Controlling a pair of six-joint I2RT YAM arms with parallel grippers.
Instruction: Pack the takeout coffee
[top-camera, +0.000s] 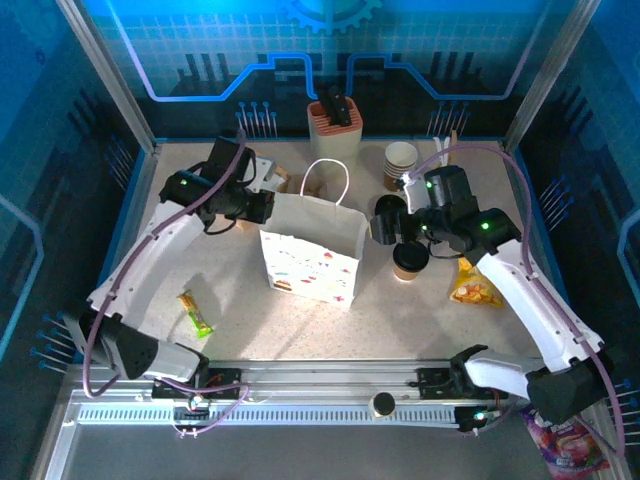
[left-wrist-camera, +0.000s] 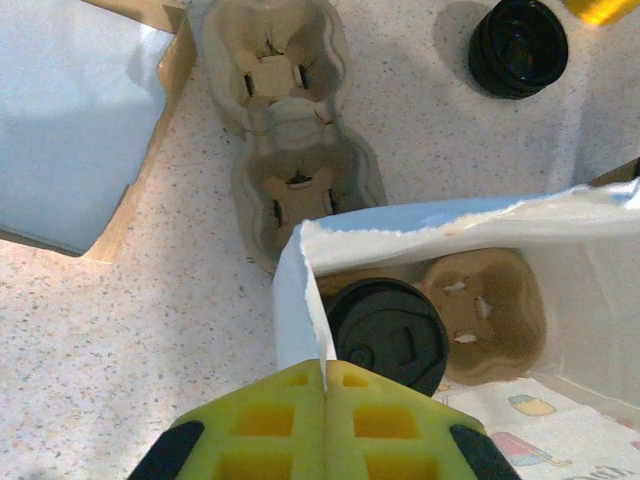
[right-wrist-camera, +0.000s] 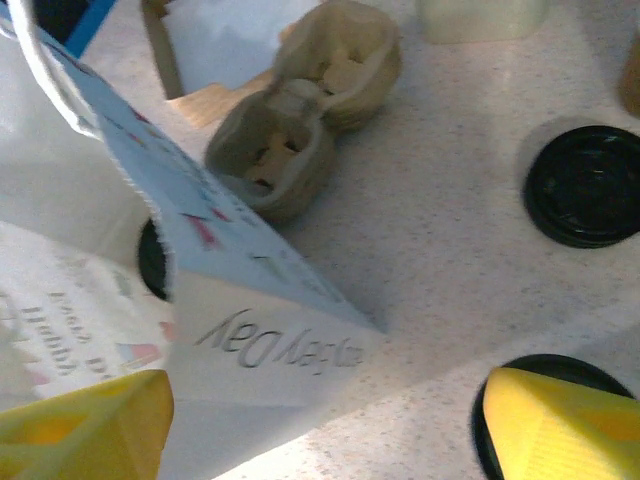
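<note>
Looking down on a white paper bag (top-camera: 310, 255) standing open mid-table. Got the left gripper (top-camera: 262, 205) at the bag's 10 o'clock corner, pinched tight on the torn rim. From the left wrist, can see both yellow fingers (left-wrist-camera: 270, 420) pressed together with the paper edge caught between them.

Peeking past that rim: first takeout coffee (left-wrist-camera: 388, 335) down inside the bag, black lid up, seated in a pulp carrier (left-wrist-camera: 485, 310).

Found a second takeout coffee (top-camera: 410, 260) out on the table, just beside the bag at its 3 o'clock, upright with the lid on. Got the right gripper (top-camera: 392, 232) hovering at roughly 11 o'clock from that cup, spread wide and gripping nothing. Same story from the right wrist: one yellow finger over the bag's printed side, the other over that cup's black lid.

Other bits, going round the bag:
- spare pulp carrier (left-wrist-camera: 290, 140) lying on the table just outside the rim, around 11 o'clock
- pile of loose black lids (left-wrist-camera: 518, 45) near 2 o'clock
- stack of lidless cups (top-camera: 400, 165) further back at 1 o'clock
- yellow chip bag (top-camera: 475, 285) at 4 o'clock, past the second coffee
- snack bar (top-camera: 196, 313) well apart at 8 o'clock
</note>
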